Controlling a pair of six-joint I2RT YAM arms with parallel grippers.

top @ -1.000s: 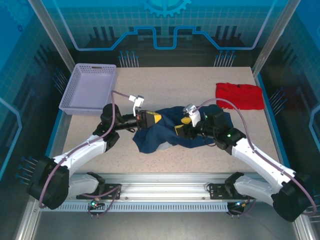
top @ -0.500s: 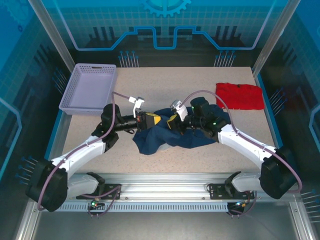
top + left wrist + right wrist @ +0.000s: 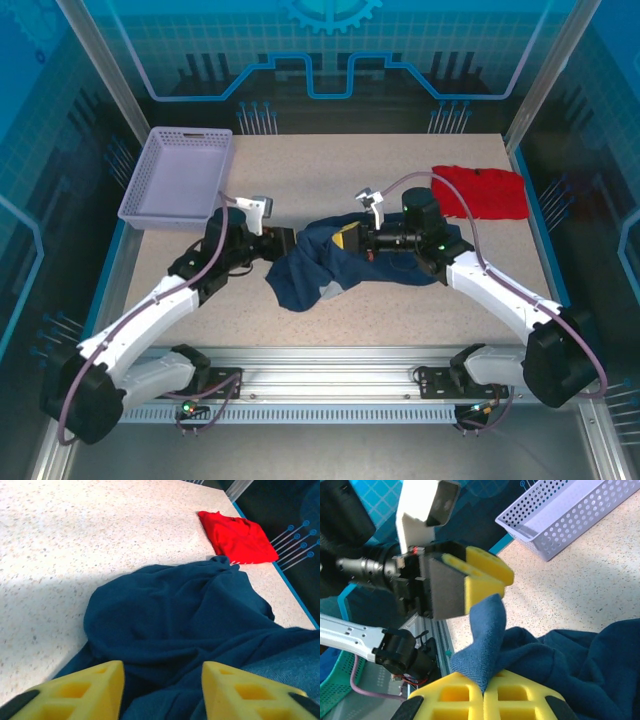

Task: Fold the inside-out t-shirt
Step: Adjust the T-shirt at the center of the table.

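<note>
The inside-out t-shirt [image 3: 322, 268] lies crumpled in a dark navy heap at the middle of the table. My right gripper [image 3: 342, 240] reaches in from the right and is shut on a raised fold of the shirt [image 3: 487, 630], pinched between its yellow fingertips [image 3: 482, 696]. My left gripper [image 3: 287, 243] sits at the heap's left edge, open. In the left wrist view its gripper [image 3: 162, 690] stands with the jaws apart, and the navy cloth [image 3: 170, 615] lies below and ahead of them, not pinched. One of the left fingers [image 3: 485, 575] shows just beyond the raised fold.
A folded bright red garment [image 3: 478, 192] lies at the back right of the table [image 3: 330, 170], near its right edge. A lilac perforated basket [image 3: 180, 175] stands at the back left. The aluminium rail with the arm bases [image 3: 330, 375] runs along the near edge.
The left gripper opened, let go of the shirt and drew back to the left. The right gripper closed on a fold of the shirt and has lifted it slightly.
</note>
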